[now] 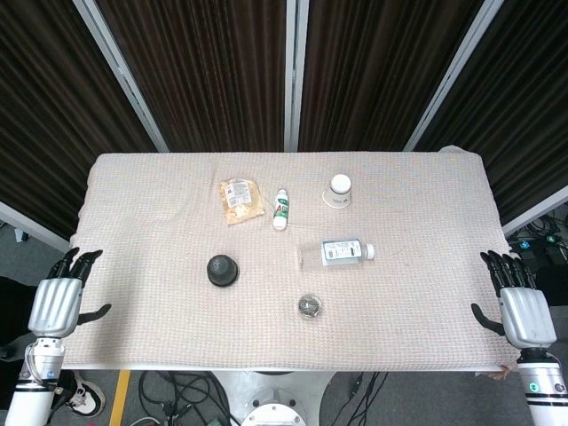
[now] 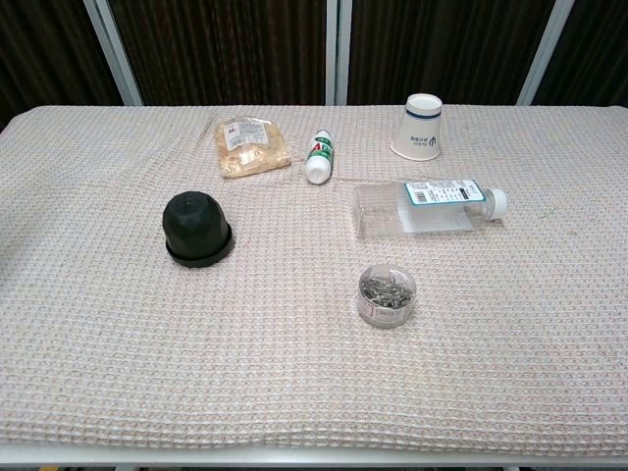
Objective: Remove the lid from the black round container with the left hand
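The black round container (image 1: 222, 270) stands on the beige cloth, left of the table's middle, with its domed lid on; the chest view shows the same container (image 2: 197, 228) at the centre left. My left hand (image 1: 62, 297) hovers at the table's left edge, fingers apart and holding nothing, well to the left of the container. At the right edge my right hand (image 1: 517, 302) is likewise spread and holds nothing. Neither hand appears in the chest view.
A clear bottle (image 1: 342, 254) lies on its side right of centre. A small clear tub of metal bits (image 1: 309, 307) sits near the front. Further back are a snack packet (image 1: 240, 198), a small white bottle (image 1: 281, 209) and an upturned paper cup (image 1: 340, 190).
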